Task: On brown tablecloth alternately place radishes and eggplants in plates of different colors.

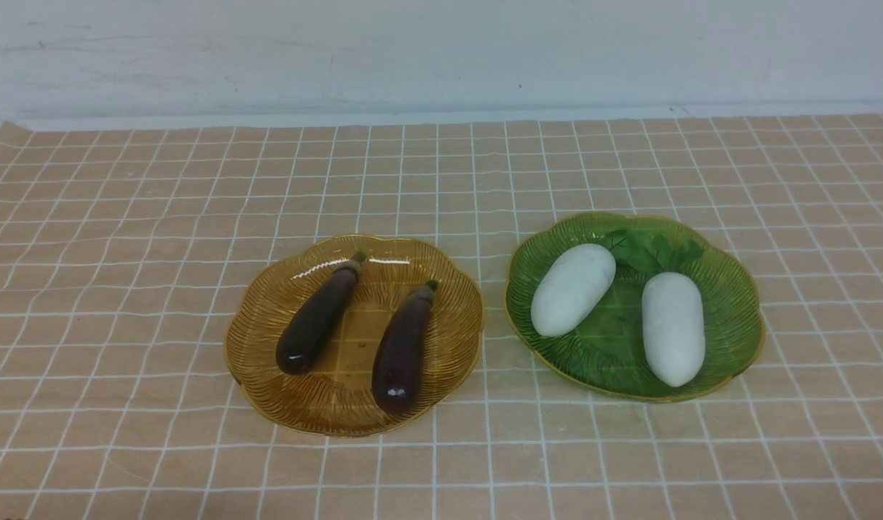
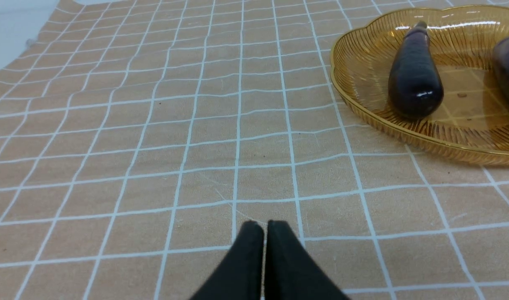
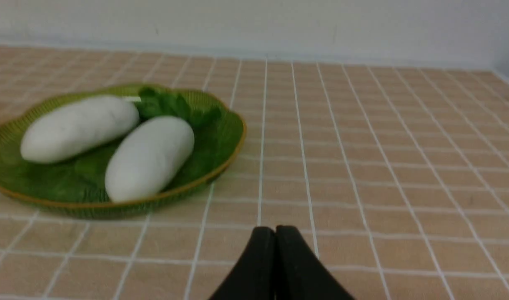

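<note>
Front view is showing me no arms. Wrist views: left gripper [image 2: 265,227] and right gripper [image 3: 275,231] are each hanging low over bare brown tablecloth [image 1: 123,217], jaws pressed together, pinching nothing. Both eggplants [image 1: 319,321] [image 1: 403,348] are lying in the amber plate [image 1: 268,289]; both radishes [image 1: 573,289] [image 1: 673,327] are lying in the green plate [image 1: 738,303], leaves touching. I am seeing nothing blocking either plate. Each wrist camera is catching only its nearer plate.
</note>
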You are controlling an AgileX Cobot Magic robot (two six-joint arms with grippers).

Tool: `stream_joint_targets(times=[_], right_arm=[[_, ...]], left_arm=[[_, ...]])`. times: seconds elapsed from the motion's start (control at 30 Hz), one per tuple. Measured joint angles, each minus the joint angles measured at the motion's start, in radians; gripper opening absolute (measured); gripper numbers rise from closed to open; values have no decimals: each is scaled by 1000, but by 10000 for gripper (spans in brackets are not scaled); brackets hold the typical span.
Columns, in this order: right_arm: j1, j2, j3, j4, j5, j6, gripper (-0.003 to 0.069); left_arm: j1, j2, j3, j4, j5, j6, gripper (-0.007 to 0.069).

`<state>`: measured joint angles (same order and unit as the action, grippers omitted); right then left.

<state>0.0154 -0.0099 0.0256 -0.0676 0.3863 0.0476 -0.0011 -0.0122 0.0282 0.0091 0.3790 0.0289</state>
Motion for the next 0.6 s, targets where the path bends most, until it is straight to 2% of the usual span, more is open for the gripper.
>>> stream_joint_targets(times=[0.6], right_arm=[[-3, 0, 0, -3, 0, 19, -15]], left_arm=[[1, 0, 0, 0, 0, 0, -3]])
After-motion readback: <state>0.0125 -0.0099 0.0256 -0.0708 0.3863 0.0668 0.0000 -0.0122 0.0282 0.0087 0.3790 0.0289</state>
